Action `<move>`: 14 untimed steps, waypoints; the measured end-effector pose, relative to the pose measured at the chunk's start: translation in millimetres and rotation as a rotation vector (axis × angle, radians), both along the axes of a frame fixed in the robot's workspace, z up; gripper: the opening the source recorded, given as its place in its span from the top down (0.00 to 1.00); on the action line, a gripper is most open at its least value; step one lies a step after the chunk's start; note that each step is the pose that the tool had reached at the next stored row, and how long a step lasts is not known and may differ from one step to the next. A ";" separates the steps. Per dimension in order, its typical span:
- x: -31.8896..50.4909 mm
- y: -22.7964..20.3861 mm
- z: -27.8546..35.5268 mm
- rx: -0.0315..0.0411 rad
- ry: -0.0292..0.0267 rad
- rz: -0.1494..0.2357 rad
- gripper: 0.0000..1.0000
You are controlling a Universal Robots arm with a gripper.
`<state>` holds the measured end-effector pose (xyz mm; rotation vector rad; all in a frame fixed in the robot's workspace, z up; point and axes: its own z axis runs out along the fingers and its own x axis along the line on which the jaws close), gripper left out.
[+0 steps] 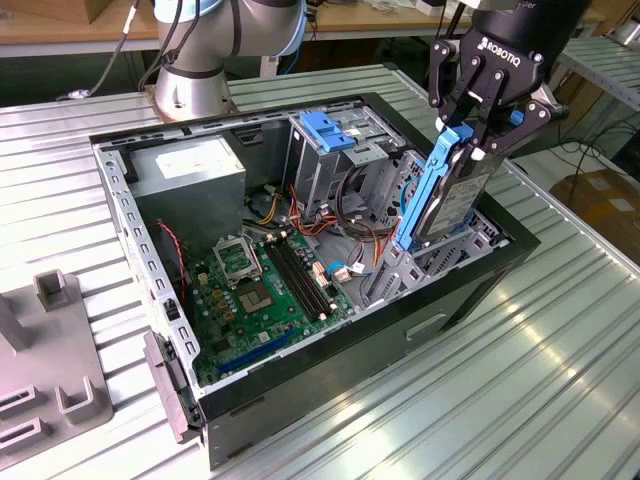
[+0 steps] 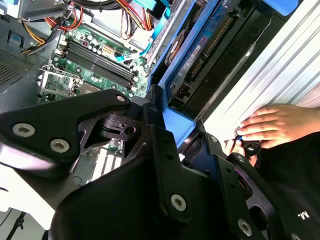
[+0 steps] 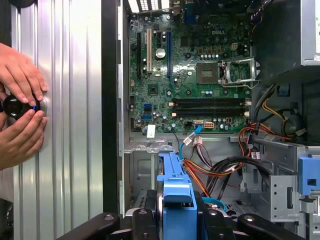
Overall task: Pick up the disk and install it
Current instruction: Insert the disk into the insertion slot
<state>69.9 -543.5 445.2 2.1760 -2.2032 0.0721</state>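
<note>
The gripper [image 1: 478, 140] has its black fingers clamped on the top edge of the disk [image 1: 462, 200]. The disk stands on end, slightly tilted, with its lower end down inside the open computer case [image 1: 480, 290], in the metal bay at the case's corner toward the exterior view's right. The motherboard [image 1: 265, 290] lies on the case floor beside that bay. In the first wrist view, a person's hands [image 3: 20, 75] hold a black knob [image 3: 12, 106] on the ribbed metal table [image 1: 540, 380].
</note>
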 end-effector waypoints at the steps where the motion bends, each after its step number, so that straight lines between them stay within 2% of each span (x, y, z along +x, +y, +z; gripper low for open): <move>1: 0.2 -0.1 -0.7 0.0002 0.0001 0.000 0.64; 11: 3.5 -2.2 -8.4 0.0000 0.0020 -0.001 0.64; 14: 4.3 -3.1 -12.5 0.0002 0.0021 -0.001 0.64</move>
